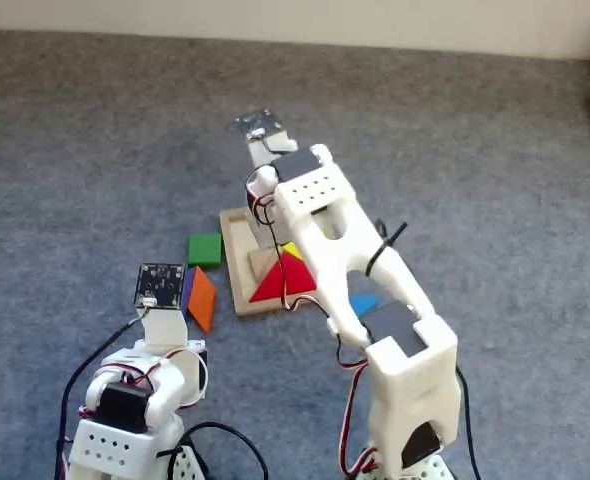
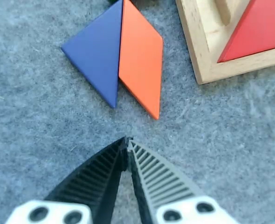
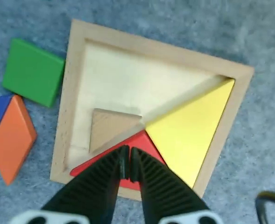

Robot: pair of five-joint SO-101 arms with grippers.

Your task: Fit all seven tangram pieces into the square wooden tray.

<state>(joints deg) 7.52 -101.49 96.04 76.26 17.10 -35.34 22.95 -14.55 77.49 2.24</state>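
Note:
The square wooden tray (image 3: 75,60) holds a yellow triangle (image 3: 189,133), a red triangle (image 3: 144,142) and a plain wood triangle (image 3: 108,128); the rest of its floor is bare. My right gripper (image 3: 128,158) hovers shut over the red triangle's tip, holding nothing. Just outside the tray lie a green square (image 3: 32,72), an orange parallelogram (image 2: 140,58) and a dark blue triangle (image 2: 94,51), the last two edge to edge. My left gripper (image 2: 127,141) is shut and empty over carpet, a short way from the orange piece's corner. A light blue piece (image 1: 363,303) peeks out beside the right arm.
Everything rests on grey carpet (image 1: 95,150), with wide free room at the far side and left. The right arm (image 1: 355,270) stretches over the tray (image 1: 237,255) and hides part of it in the high view. A black cable (image 3: 268,205) loops near the tray's corner.

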